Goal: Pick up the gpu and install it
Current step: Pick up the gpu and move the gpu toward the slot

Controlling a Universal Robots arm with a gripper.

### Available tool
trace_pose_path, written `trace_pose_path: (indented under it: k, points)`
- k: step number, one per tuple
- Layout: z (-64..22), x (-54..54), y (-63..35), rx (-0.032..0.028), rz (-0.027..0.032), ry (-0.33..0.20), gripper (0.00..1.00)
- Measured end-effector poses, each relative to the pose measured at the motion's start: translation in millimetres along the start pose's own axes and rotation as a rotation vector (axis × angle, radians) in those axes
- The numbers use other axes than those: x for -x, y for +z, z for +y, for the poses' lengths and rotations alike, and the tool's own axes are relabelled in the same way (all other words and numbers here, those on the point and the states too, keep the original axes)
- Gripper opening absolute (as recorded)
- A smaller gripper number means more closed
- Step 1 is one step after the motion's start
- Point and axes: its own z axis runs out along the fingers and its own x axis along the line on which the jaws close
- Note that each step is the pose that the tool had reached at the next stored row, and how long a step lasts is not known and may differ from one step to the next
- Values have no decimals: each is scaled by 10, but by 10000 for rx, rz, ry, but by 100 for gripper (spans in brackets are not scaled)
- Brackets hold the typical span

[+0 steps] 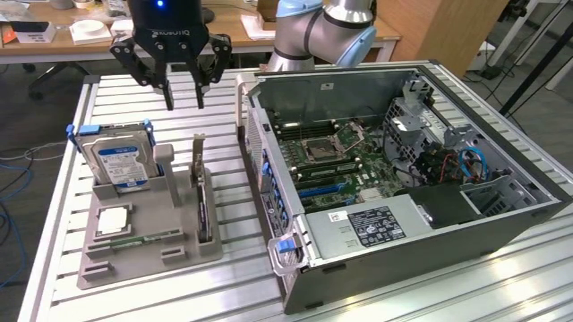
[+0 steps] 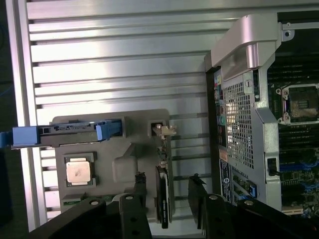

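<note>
- Jaws stand apart and empty, hanging high over the tabletop [image 1: 117, 100] — clamped on nothing.
- The gpu [image 1: 202, 201] stands on edge in its slot of the grey holder [image 1: 134, 261], beside the hard drive [image 1: 117, 157]. In the wrist view the card [image 2: 163, 194] lines up between the two fingers [image 2: 142, 199], well below them and untouched.
- The computer case [image 1: 430, 268] lies open at the exterior view's right, and no card is seated on its motherboard [image 1: 331, 161].
- Judged from this, the task is barely begun — the pickup is not yet done and the whole install is left.
</note>
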Motion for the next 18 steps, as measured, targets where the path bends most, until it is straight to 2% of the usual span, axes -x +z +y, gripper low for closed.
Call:
trace_pose_path:
  k: [3, 8, 18]
  points:
    - [-54, 5, 9, 0, 0, 7, 47]
    - [-234, 22, 86, 3, -12, 5, 47]
    - [-408, 52, 261, 6, -56, 30, 47]
